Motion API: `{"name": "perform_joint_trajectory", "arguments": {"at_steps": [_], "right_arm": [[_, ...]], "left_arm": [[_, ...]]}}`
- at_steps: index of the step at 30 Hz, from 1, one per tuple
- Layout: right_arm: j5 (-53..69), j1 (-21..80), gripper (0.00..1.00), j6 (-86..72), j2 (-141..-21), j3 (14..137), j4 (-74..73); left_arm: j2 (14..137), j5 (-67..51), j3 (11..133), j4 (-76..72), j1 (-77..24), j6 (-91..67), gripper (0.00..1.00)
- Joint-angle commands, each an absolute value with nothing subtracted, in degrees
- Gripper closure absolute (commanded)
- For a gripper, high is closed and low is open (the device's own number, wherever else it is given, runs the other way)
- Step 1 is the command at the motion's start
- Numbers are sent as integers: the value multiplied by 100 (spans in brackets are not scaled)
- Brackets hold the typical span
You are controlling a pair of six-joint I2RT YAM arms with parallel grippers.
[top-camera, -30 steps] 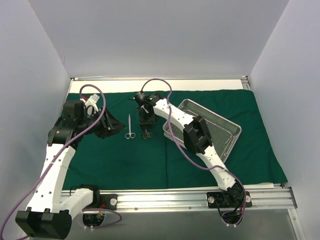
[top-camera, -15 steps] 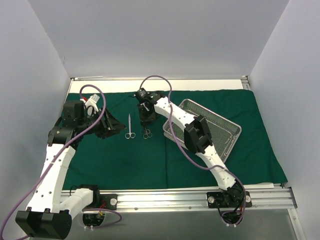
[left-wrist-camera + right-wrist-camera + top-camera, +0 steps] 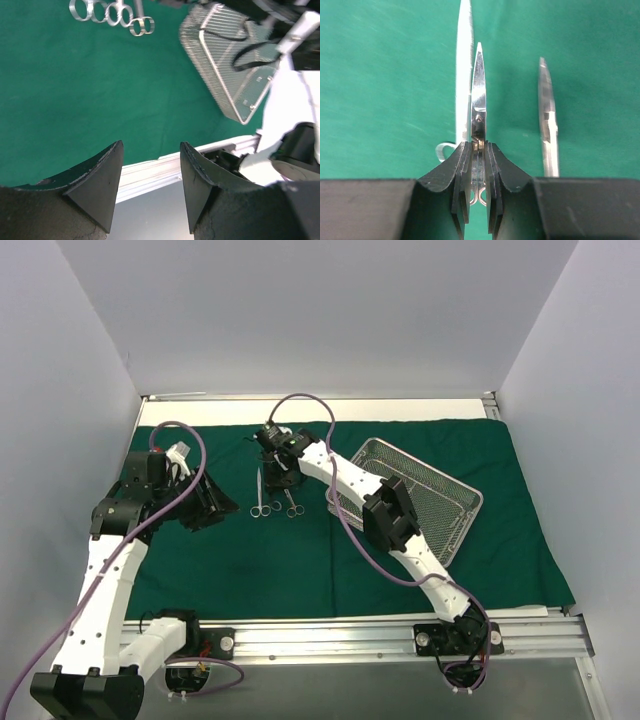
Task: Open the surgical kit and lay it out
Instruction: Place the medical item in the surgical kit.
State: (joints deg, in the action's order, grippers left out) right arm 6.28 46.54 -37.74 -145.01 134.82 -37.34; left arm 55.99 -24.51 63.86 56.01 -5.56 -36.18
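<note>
The dark green drape (image 3: 300,550) lies spread flat on the table. The silver wire-mesh tray (image 3: 425,495) stands on it at the right and also shows in the left wrist view (image 3: 225,55). Three slim steel instruments lie side by side left of the tray. My right gripper (image 3: 278,478) is shut on the middle scissors (image 3: 478,95), low over the drape. One instrument (image 3: 464,70) lies at its left, another (image 3: 547,125) at its right. My left gripper (image 3: 218,508) is open and empty (image 3: 150,150), left of the instruments.
The metal rail (image 3: 400,635) runs along the table's near edge and also shows in the left wrist view (image 3: 165,170). White walls close in the table on the left, back and right. The right arm's purple cable (image 3: 335,450) loops over the tray's left side.
My right gripper has shifted a little left with the scissors, which now show between the two lying instruments. My left gripper has drawn back left and toward the near side.
</note>
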Motion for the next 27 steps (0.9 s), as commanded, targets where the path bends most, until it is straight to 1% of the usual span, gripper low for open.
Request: {"name": "perform_joint_trajectory", "arguments": {"at_steps": [1, 2, 9, 27], "right_arm": [[422, 4763, 100, -4472, -14413, 13947, -3384], [422, 4781, 100, -4543, -14545, 14157, -3366], [633, 5018, 100, -4825, -14950, 14527, -3032], [501, 5265, 100, -5220, -15398, 14669, -2883]], "left_arm": [[5336, -1908, 6723, 6082, -519, -3498, 42], [5300, -1846, 6732, 6117, -519, -3515, 42], [5010, -1776, 6645, 6266, -519, -3700, 42], [4825, -1828, 6583, 6284, -510, -3823, 42]]}}
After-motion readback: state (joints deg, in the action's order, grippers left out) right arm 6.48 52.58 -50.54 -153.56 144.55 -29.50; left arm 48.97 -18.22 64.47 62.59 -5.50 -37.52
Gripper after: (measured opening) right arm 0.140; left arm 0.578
